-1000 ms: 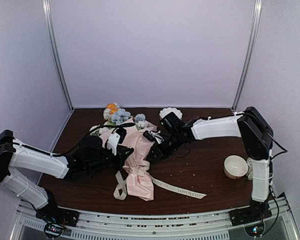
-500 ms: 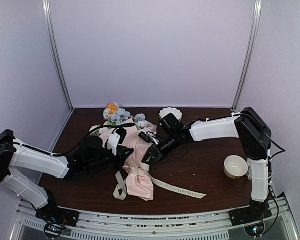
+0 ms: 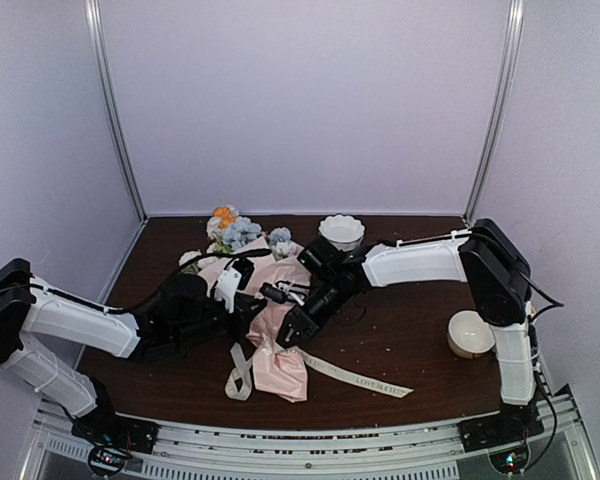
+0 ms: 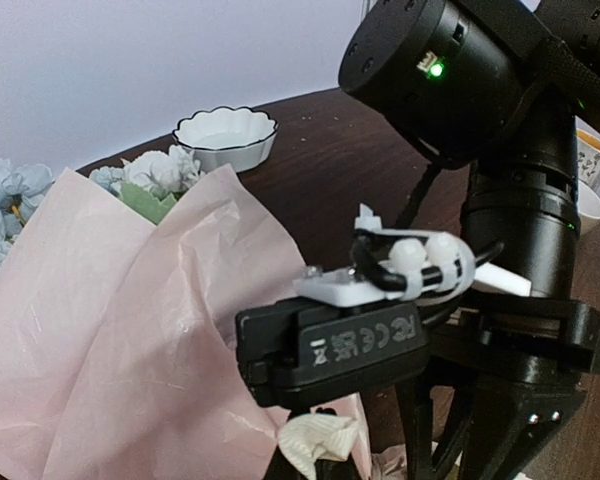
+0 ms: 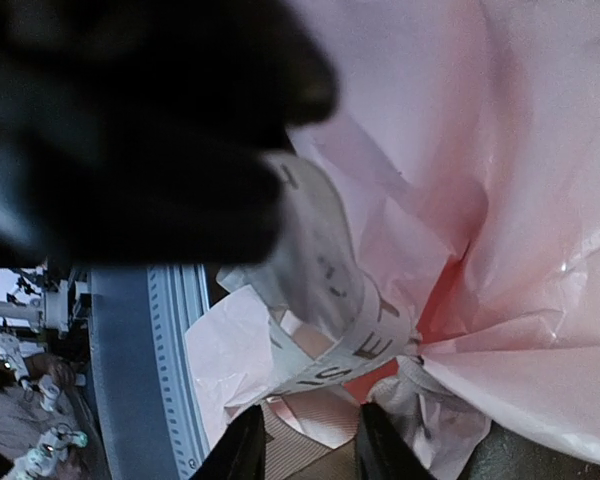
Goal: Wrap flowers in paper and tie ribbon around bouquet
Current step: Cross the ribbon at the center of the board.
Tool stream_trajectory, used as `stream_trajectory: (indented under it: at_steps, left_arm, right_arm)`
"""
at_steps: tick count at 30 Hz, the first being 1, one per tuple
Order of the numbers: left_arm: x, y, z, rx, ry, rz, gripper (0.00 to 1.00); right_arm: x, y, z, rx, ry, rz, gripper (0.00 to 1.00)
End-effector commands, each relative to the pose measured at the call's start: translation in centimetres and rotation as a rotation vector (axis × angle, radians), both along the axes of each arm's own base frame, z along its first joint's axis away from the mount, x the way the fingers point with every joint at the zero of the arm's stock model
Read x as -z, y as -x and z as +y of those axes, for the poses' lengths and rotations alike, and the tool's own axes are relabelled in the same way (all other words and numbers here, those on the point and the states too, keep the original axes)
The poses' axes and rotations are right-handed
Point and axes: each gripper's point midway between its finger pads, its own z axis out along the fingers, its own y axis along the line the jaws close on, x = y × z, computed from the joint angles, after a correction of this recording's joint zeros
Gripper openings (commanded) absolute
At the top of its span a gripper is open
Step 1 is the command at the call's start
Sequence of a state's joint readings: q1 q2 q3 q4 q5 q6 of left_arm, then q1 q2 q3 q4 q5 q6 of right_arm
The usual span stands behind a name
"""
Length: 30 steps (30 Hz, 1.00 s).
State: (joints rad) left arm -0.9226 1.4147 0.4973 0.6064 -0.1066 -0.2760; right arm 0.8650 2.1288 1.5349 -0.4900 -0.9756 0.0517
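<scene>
Top external, table front: the cream ribbon [image 3: 355, 378], printed with letters, trails right across the dark table [image 3: 430, 285] from the bouquet's waist. A loop of it lies left of the cone's foot.
Bouquet [image 3: 283, 368]: lies flat near the table's middle, narrow end toward the near edge and blooms toward the far left. The ribbon cinches it just above the flared foot.
Right gripper [image 5: 310, 450]: comes in from the right, over the cinch. In the right wrist view its fingers [image 5: 248, 445] stand apart with a crumpled fold between them and a lettered ribbon loop just ahead. I cannot tell whether they pinch anything.
Left gripper [image 3: 252, 304]: comes in from the left, against the cone's side above the cinch. Its fingers are clenched; what they clamp, if anything, is hidden.
Cup [image 3: 470, 333]: cream, beside the right arm's upright, well apart from the bouquet.
Paper [image 4: 110, 340]: pale pink and crinkled, widening toward the blooms.
Flowers [image 3: 235, 230]: pale blue, white and orange heads at the cone's far end.
Bowl [image 3: 341, 230]: white and scalloped, near the back wall, apart from the flowers.
</scene>
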Motion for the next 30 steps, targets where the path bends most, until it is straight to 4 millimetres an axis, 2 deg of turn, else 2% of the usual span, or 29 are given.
stream_trajectory:
  at_steps: [1,5,9,11,13,17,23,27,30]
  left_arm:
    - [-0.5,-0.4,0.1,-0.017,0.028,-0.022,0.0]
    - [-0.4,-0.5,0.4,-0.027,0.023,-0.021,0.0]
    - [-0.4,-0.5,0.5,-0.03,0.022,-0.022,0.0]
    - [-0.4,-0.5,0.5,-0.031,0.022,-0.023,0.0]
    - [-0.4,-0.5,0.5,-0.032,0.022,-0.023,0.0]
    - [-0.3,-0.4,0.6,-0.032,0.021,-0.021,0.0]
    - [-0.1,-0.4,0.8,-0.036,0.016,-0.019,0.0]
    - [-0.1,-0.4,0.8,-0.037,0.011,-0.019,0.0]
    - [-0.1,-0.4,0.9,-0.037,0.011,-0.018,0.0]
  right_arm:
    - [0.8,-0.7,0.2,0.022,0.036,-0.004,0.35]
    - [-0.9,-1.3,0.6,0.054,-0.036,0.034,0.32]
    - [-2.7,-1.5,0.4,0.06,-0.082,-0.013,0.34]
    - [-2.2,-1.7,0.4,0.067,-0.064,-0.024,0.32]
    - [-0.9,-1.7,0.4,0.059,-0.01,-0.045,0.25]
    - [1.2,-0.5,0.3,-0.014,0.067,-0.05,0.24]
    - [0.8,0.5,0.2,-0.059,0.044,-0.047,0.26]
    - [1.5,0.4,0.1,-0.054,0.072,-0.066,0.26]
    - [0.7,1.1,0.5,-0.078,0.021,-0.031,0.34]
